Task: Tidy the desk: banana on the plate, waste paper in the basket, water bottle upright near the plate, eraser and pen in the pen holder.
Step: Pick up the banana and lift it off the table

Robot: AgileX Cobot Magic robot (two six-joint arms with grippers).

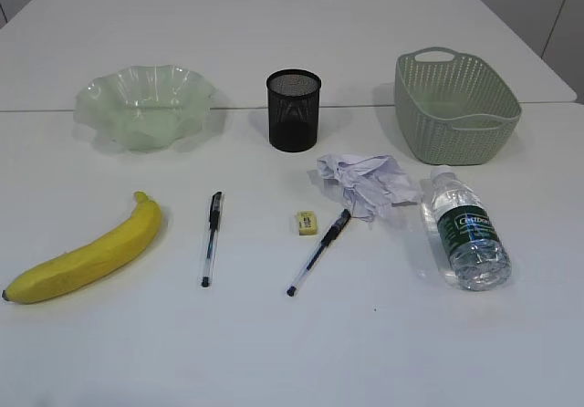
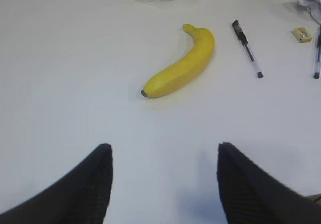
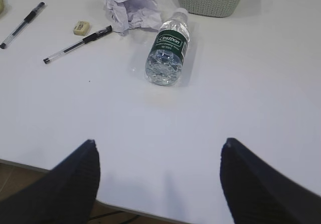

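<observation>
A yellow banana (image 1: 91, 254) lies at the front left; it also shows in the left wrist view (image 2: 180, 68). A green glass plate (image 1: 144, 104) stands at the back left. A black mesh pen holder (image 1: 293, 110) stands mid-back. Two pens lie on the table, one (image 1: 211, 237) left and one (image 1: 319, 251) beside a yellow eraser (image 1: 307, 222). Crumpled waste paper (image 1: 367, 182) lies near a water bottle (image 1: 466, 241) on its side. A green basket (image 1: 453, 106) is at the back right. My left gripper (image 2: 163, 153) and right gripper (image 3: 158, 148) are open, empty, short of the objects.
The table's front edge (image 3: 45, 170) shows just under my right gripper. A seam between two tabletops (image 1: 237, 108) runs behind the plate and the holder. Neither arm shows in the exterior view.
</observation>
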